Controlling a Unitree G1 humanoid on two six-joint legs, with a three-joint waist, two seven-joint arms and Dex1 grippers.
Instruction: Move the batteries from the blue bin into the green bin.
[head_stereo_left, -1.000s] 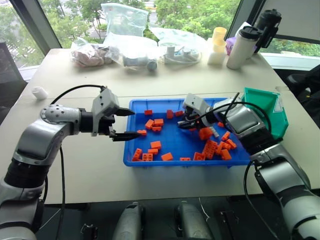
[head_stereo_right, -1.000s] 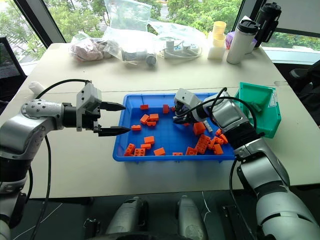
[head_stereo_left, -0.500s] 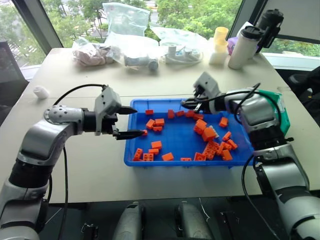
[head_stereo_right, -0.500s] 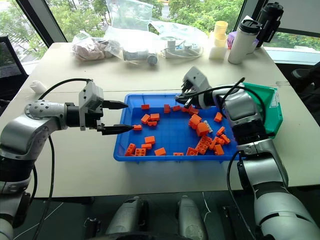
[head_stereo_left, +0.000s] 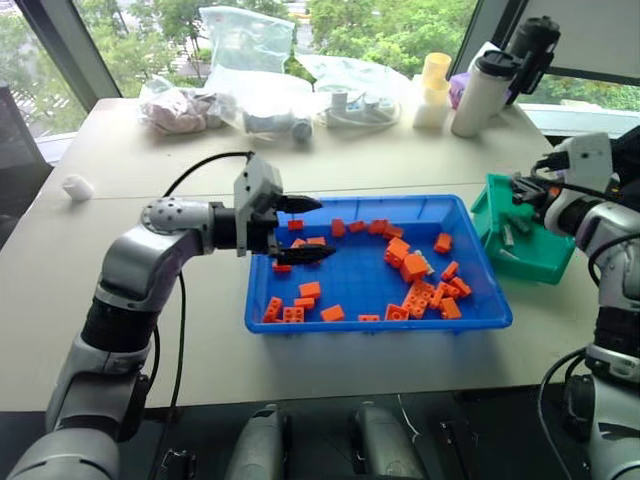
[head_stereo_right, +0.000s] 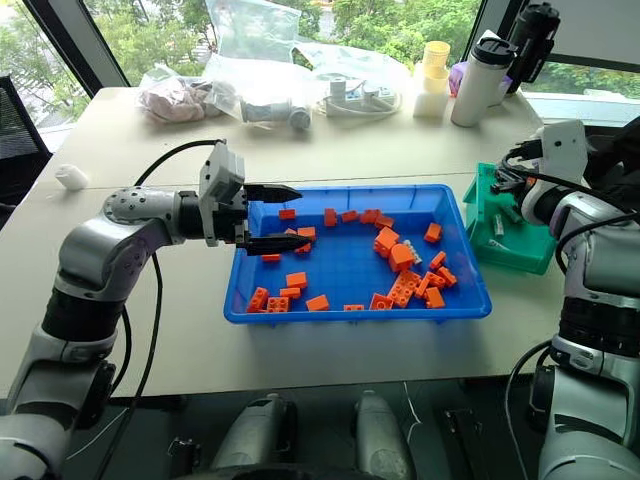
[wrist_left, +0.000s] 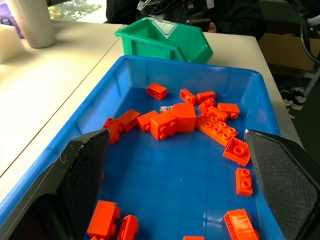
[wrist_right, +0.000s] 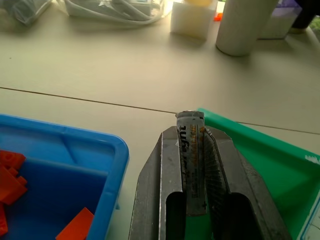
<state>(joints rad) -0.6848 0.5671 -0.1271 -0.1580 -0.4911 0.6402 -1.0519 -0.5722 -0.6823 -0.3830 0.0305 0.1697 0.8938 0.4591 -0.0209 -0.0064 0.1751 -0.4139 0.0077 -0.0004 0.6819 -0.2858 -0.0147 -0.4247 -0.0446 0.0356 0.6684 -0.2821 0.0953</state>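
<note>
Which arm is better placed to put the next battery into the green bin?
Right. The right gripper is shut on a battery and sits at the green bin. The left gripper is open over the blue bin, holding nothing.

We see a glossy blue plastic bin holding shiny moulded orange plastic bricks. The green bin is smooth plastic too. The battery has a dull metallic grey printed wrap. The left gripper's fingers look matt black with a fine texture. The worktop is a matt, smooth beige.
</note>
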